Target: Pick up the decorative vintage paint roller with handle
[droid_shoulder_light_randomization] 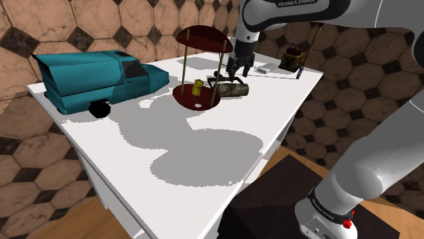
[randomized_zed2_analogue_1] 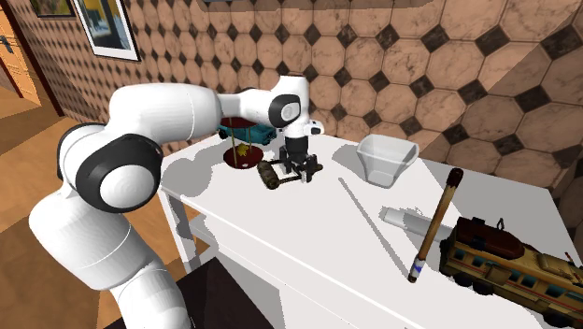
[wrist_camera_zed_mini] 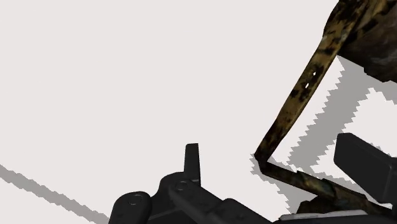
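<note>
The arm apparently reads "FRANKA EMIKA".

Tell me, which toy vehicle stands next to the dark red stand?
The teal car; the tan bus sits far off, beside the stick.

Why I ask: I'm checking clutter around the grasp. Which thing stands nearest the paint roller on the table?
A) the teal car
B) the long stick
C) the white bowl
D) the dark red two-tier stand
D: the dark red two-tier stand stands right beside the paint roller; the other options lie farther off.
</note>
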### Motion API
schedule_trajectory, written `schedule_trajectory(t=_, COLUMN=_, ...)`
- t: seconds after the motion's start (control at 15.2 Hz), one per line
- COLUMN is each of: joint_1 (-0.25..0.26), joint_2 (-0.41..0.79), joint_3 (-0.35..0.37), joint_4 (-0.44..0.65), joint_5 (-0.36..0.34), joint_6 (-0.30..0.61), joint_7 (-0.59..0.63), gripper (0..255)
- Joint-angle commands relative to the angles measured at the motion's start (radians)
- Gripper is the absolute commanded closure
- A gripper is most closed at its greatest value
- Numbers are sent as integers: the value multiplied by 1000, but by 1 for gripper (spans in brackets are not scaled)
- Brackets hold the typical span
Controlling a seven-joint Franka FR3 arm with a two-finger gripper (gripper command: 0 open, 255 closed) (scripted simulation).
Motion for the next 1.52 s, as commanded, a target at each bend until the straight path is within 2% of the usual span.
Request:
schedule_trajectory(t=0.0, joint_1=0, joint_2=2, joint_3=0, joint_4=-20, joint_5=0, joint_6=22, joint_7=2, gripper=0)
schedule_trajectory(t=0.07, joint_1=0, joint_2=2, joint_3=0, joint_4=-21, joint_5=0, joint_6=22, joint_7=2, gripper=0)
schedule_trajectory(t=0.13, joint_1=0, joint_2=0, joint_3=0, joint_4=-22, joint_5=0, joint_6=23, joint_7=1, gripper=255)
schedule_trajectory(t=0.73, joint_1=0, joint_2=2, joint_3=0, joint_4=-20, joint_5=0, joint_6=22, joint_7=2, gripper=255)
schedule_trajectory(t=1.45, joint_1=0, joint_2=10, joint_3=1, joint_4=137, joint_5=1, joint_6=-126, joint_7=-6, gripper=255)
